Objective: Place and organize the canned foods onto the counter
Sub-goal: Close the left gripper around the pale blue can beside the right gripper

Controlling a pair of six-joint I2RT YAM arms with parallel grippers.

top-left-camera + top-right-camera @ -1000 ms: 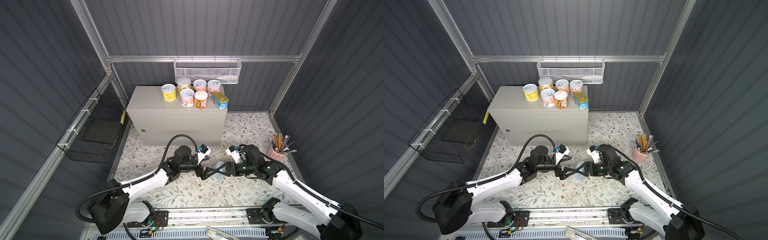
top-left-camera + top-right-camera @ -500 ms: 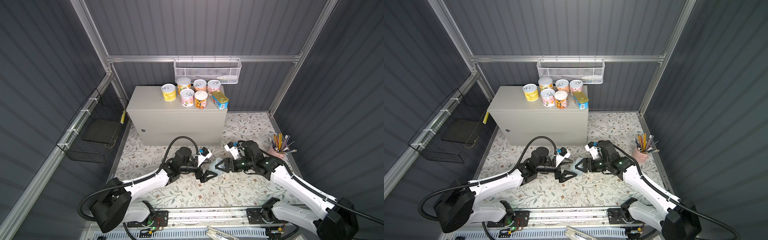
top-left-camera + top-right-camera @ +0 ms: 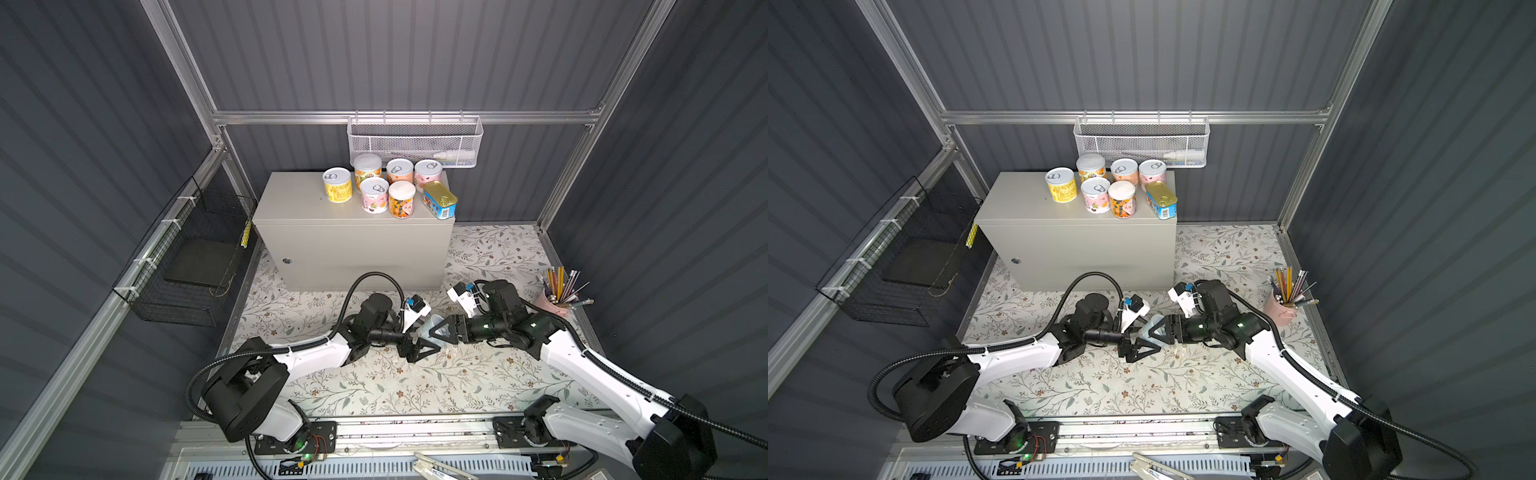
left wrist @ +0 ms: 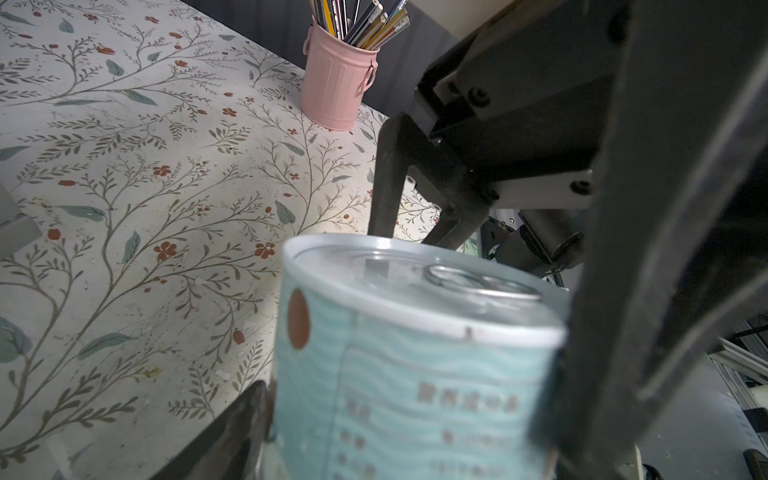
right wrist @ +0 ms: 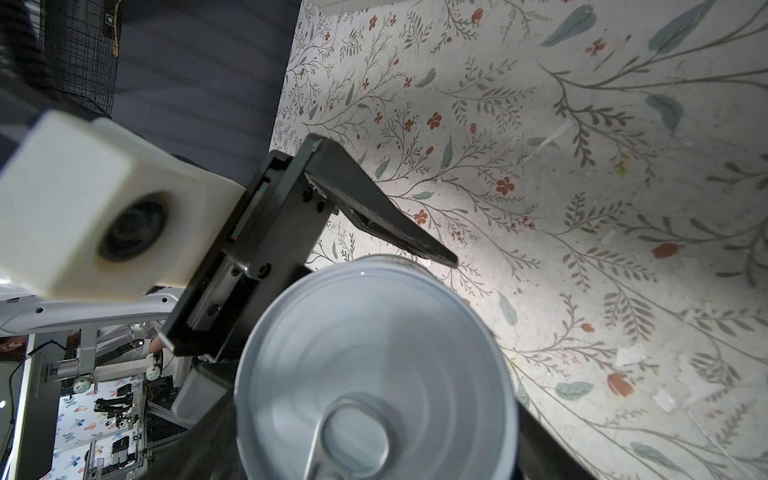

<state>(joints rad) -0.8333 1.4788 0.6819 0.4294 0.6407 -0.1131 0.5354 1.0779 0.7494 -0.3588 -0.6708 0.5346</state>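
My right hand (image 3: 434, 332) pinches the pale blue can (image 4: 415, 374) over the floral mat (image 3: 374, 386), lower centre. My left hand (image 3: 430, 348) brackets it; I cannot tell whether it presses. Only the left wrist view shows the wavy label. Both top views show six other cans (image 3: 375, 195) and the blue tin (image 3: 440, 199) on the bench (image 3: 291, 199).

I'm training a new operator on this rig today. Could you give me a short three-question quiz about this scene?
1. How many round cans stand on the counter?
2. True or false: the rectangular tin sits stacked on top of a round can.
3. Which can does the right gripper hold? A the yellow can, B the pale blue can, C the orange can.
Key: 1. Six. 2. False: it sits on the counter beside them. 3. B.
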